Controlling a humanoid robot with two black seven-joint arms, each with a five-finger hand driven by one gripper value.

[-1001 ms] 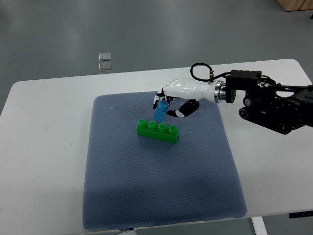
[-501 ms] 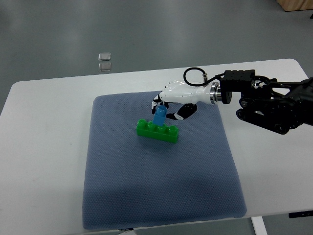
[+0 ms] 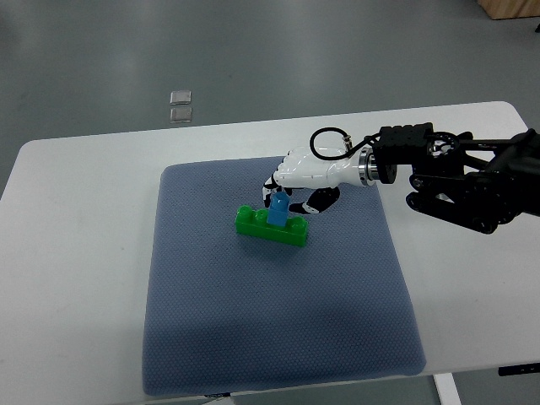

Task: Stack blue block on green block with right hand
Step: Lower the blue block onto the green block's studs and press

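Reading from the left of the frame, I see no left arm at all; only the white table (image 3: 76,194) and the grey-blue mat (image 3: 253,337) that covers its middle. Near the mat's centre lies the green block (image 3: 253,224), its long axis running from upper left to lower right, studs up. The blue block (image 3: 278,211) stands upright on its middle, long side vertical, and seems to rest on the studs, though I cannot tell whether it is pressed fully home. My right hand (image 3: 291,190) sits just to the upper right of it, fingers clasped around the blue block's top. So I judge the coming move is a straight push down.
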